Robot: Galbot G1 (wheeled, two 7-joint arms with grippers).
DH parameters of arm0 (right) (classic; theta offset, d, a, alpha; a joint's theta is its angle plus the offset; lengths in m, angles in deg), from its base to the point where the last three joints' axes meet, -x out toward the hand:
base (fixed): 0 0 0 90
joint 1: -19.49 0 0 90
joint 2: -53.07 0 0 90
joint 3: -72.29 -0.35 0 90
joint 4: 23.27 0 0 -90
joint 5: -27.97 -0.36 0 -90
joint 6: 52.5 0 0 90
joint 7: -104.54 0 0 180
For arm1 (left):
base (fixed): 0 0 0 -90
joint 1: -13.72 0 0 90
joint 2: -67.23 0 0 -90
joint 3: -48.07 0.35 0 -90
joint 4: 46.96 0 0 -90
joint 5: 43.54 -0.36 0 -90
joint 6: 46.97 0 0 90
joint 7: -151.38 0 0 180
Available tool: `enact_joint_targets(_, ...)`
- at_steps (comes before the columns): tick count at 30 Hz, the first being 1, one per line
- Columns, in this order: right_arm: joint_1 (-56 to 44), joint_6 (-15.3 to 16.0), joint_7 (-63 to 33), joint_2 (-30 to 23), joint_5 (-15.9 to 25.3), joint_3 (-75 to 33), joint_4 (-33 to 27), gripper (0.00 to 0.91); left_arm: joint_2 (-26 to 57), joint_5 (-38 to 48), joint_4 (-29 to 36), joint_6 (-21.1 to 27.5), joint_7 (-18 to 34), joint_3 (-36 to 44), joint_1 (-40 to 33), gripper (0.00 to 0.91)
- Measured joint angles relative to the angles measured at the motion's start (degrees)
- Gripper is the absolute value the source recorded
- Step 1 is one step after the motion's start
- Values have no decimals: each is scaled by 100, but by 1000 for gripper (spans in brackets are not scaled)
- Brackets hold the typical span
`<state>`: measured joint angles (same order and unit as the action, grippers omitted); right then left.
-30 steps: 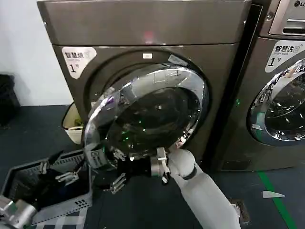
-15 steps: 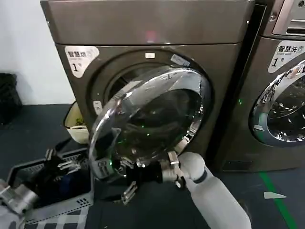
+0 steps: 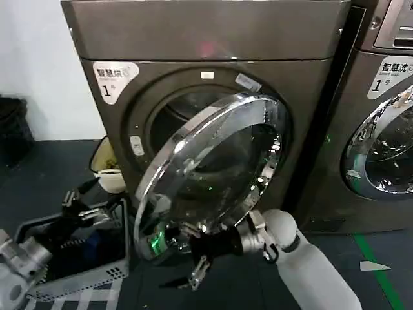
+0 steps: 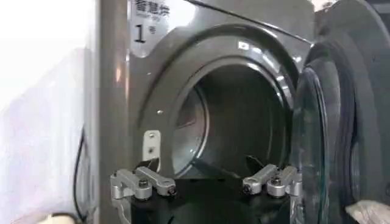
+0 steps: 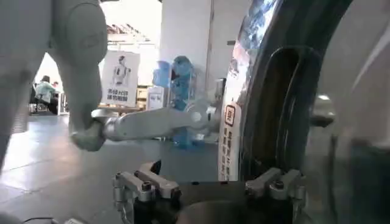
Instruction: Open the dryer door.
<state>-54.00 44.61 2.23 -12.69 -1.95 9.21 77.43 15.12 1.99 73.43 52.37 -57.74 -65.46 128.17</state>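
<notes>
Now right pincer [image 3: 193,261] spread apart at lower rim of dryer door [image 3: 213,174] (ajar) — left pincer [image 3: 84,205] apart, rising.

There are two front-loading machines: one dryer [image 3: 213,77] in dark bronze-grey and one lighter grey neighbouring machine [image 3: 381,116] beside it. There are two round chrome-ringed doors: one dryer door [image 3: 213,174] and one door [image 3: 381,155] on the neighbour. There are two white stickers with the numeral 1, one sticker [image 3: 115,77] on the dryer and one sticker [image 3: 389,74] on the other machine. There are two grippers: one left gripper [image 3: 87,210] and one right gripper [image 3: 190,255]. On the floor there is one grey basket [image 3: 77,274].
</notes>
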Motion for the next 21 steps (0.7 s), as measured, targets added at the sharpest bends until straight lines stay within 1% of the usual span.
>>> enact_joint_targets(4, -62, -18, 78, 82, -41, -79, 35, 907, 93, 23, 15, -55, -28, 138, -31, 907)
enact_joint_targets(10, -197, -47, 79, 177, -97, -262, 93, 907, 334, 306, 18, -99, -29, 389, -155, 907)
enact_joint_targets(16, -426, -72, 65, 231, -158, -610, 81, 907, 603, 352, -92, -111, -38, 739, -383, 907)
enact_joint_targets(21, -639, -161, 77, 285, -176, -939, 59, 907, 725, 366, -123, -107, -97, 1026, -570, 907)
